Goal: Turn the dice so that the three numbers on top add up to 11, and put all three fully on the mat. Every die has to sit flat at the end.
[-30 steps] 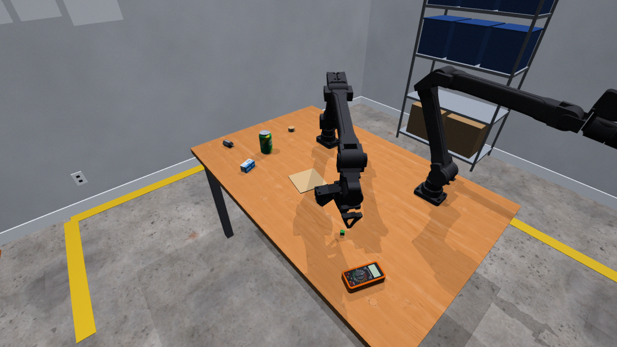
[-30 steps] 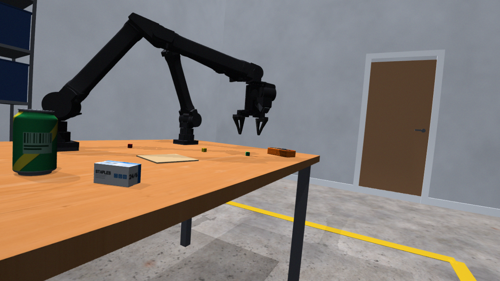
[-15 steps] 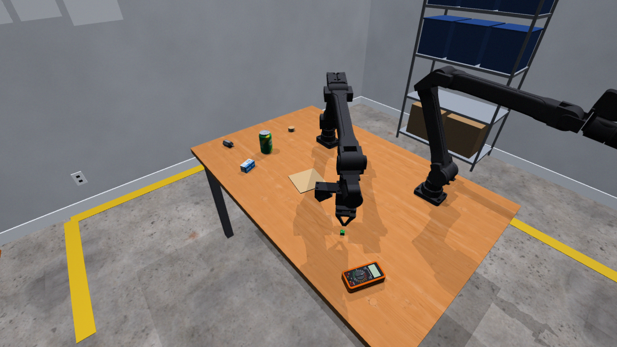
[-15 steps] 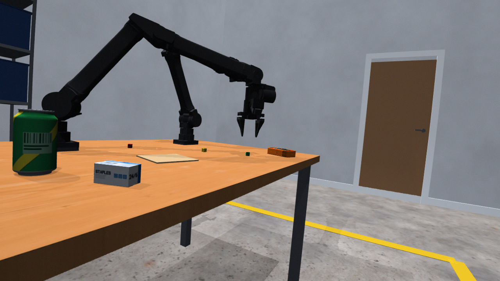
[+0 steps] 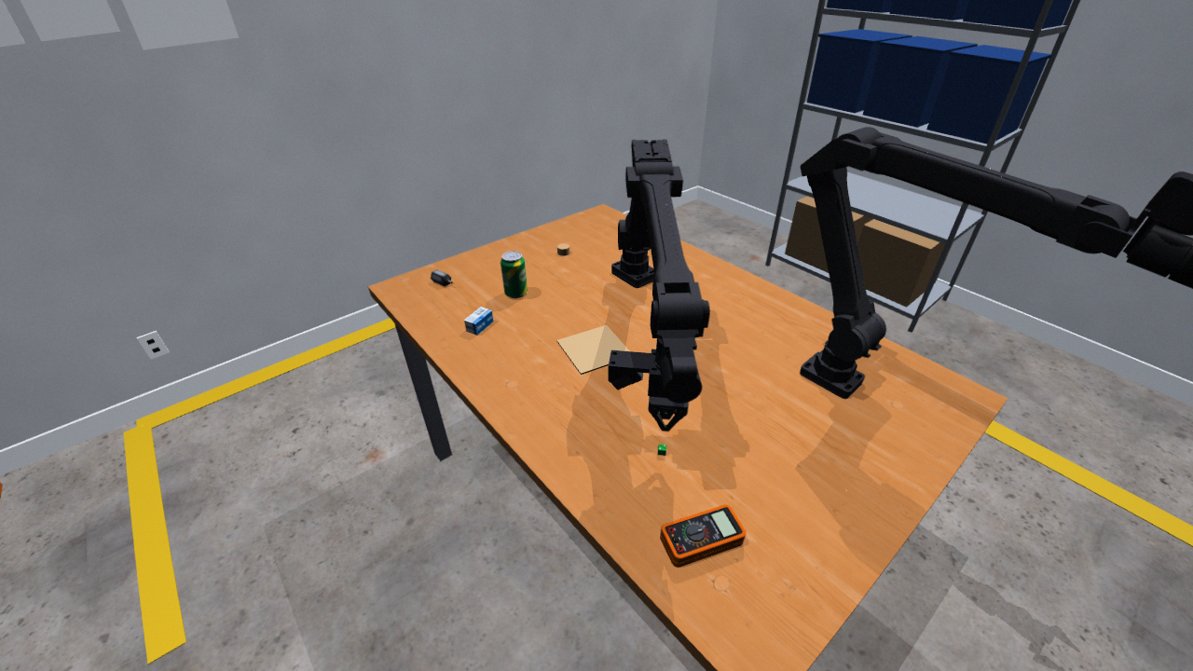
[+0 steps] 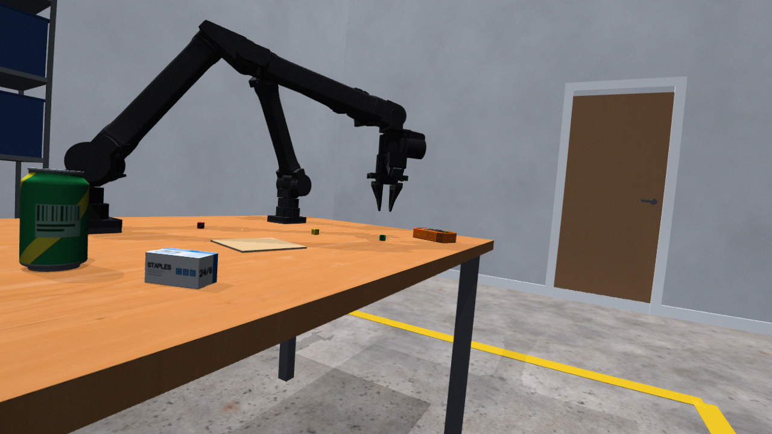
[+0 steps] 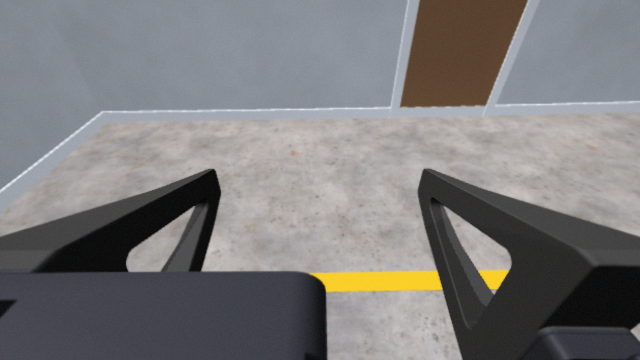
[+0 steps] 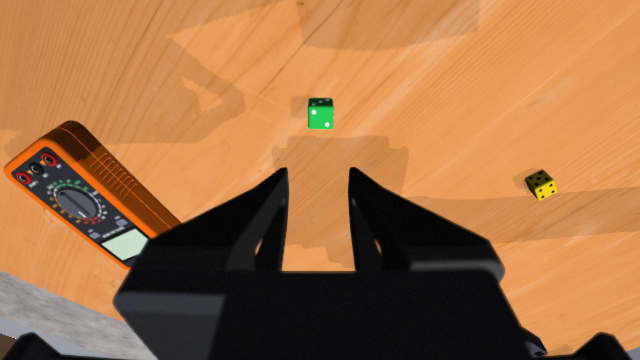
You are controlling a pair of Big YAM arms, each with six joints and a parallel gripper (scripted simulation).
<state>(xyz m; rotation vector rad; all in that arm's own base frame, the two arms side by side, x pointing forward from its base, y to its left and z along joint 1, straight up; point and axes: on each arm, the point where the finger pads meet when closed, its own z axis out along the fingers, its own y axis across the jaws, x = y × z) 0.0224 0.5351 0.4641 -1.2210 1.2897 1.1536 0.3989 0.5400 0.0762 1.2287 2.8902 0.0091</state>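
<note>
Staple box (image 5: 478, 320) (image 6: 180, 268): side face reads "STAPLES", adjoining end face reads "24/6"; located near the soda can (image 5: 514, 275) (image 6: 53, 218). Green die (image 8: 320, 114), near the multimeter (image 8: 77, 200): two pips legible on its top face. Yellow die (image 8: 541, 185), farther from the multimeter: four pips on top.

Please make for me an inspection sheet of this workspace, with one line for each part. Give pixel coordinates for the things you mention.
Surface: orange-brown wooden table (image 5: 500, 383) (image 6: 134, 318) (image 8: 450, 115), shadows across it.
Job's things: green die (image 5: 661, 449) (image 6: 382, 237) (image 8: 320, 116), two on top; yellow die (image 6: 314, 231) (image 8: 544, 189), four on top; red die (image 6: 200, 225), top unreadable. All off the flat tan mat (image 5: 583, 346) (image 6: 259, 244).
Clutter: green-yellow drink can (image 5: 514, 277) (image 6: 53, 216), blue-white staples box (image 5: 478, 320) (image 6: 180, 268), orange-black multimeter (image 5: 702, 535) (image 6: 434, 235) (image 8: 75, 200), two small items.
Grippers: left hand (image 7: 320, 172) open; right hand (image 5: 665, 425) (image 6: 385, 209) (image 8: 318, 170) partly open above the table, holding nothing.
Cables: nothing seen.
Surroundings: grey metal shelf rack (image 5: 794, 150) (image 6: 51, 43), brown door (image 6: 615, 188) (image 7: 465, 55), yellow floor stripes (image 5: 158, 542) (image 6: 540, 361) (image 7: 375, 281).
</note>
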